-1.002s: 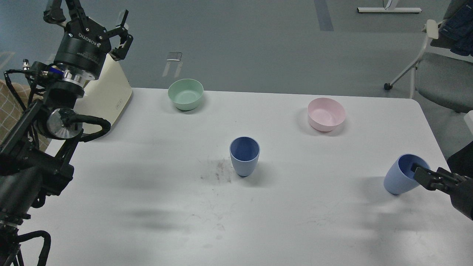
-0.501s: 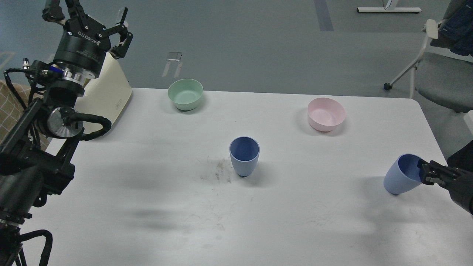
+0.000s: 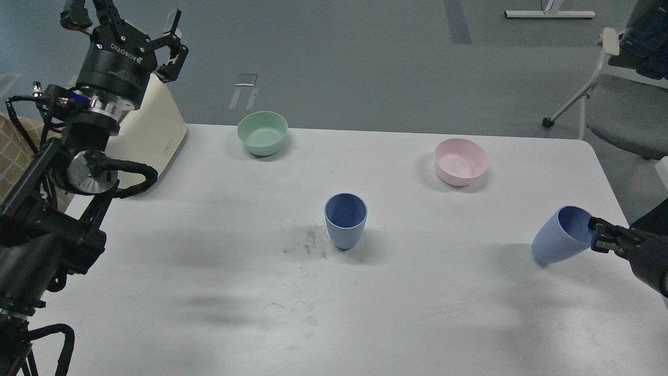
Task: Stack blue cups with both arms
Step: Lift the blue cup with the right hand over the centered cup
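One pale-blue cup [image 3: 345, 219] stands upright in the middle of the white table [image 3: 219, 292]. A second blue cup [image 3: 561, 236] is at the right edge, tilted with its base down-left and lifted slightly off the table. My right gripper [image 3: 596, 236] is shut on that cup's rim. My left gripper [image 3: 128, 23] is raised high at the far left, above the table's back corner, with its fingers [image 3: 175, 26] spread open and empty.
A mint-green bowl [image 3: 262, 133] stands at the back left and a pink bowl [image 3: 461, 161] at the back right. A cream box [image 3: 148, 133] sits behind my left arm. A grey chair [image 3: 621, 104] stands off the table's right side.
My right gripper closed on the right cup's rim, then tilted and lifted the cup up and a little left. The left arm has barely moved.
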You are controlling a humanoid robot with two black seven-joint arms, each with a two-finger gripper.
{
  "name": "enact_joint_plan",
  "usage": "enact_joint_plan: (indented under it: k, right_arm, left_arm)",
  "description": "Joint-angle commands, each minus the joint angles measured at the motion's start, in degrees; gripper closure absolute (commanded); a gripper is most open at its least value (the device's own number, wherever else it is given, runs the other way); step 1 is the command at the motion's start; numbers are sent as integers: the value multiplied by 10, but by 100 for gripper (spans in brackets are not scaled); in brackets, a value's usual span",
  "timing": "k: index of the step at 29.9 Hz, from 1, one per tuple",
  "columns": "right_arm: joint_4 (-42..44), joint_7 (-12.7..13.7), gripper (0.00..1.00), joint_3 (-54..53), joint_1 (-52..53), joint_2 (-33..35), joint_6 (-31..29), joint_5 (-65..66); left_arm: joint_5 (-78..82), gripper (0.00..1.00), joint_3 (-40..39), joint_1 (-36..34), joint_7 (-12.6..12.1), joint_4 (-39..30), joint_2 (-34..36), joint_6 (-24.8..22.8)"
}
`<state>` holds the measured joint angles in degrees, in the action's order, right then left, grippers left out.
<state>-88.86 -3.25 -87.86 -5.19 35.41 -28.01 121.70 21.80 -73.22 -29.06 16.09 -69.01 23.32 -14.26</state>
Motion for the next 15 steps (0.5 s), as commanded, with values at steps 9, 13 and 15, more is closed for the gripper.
enact_joint_plan:
  k: [9, 13, 15]
  right_arm:
    - [-42, -1, 100, -9, 182, 55, 0, -96]
    - [-68, 6, 100, 51, 274, 34, 0, -102]
    - [-75, 11, 100, 114, 329, 31, 0, -101]
  left_arm:
    - [-1, 3, -1, 1, -2, -2, 2, -1]
    - [-1, 3, 0, 1, -2, -2, 0, -1]
    - [-1, 3, 0, 0, -2, -2, 0, -1]
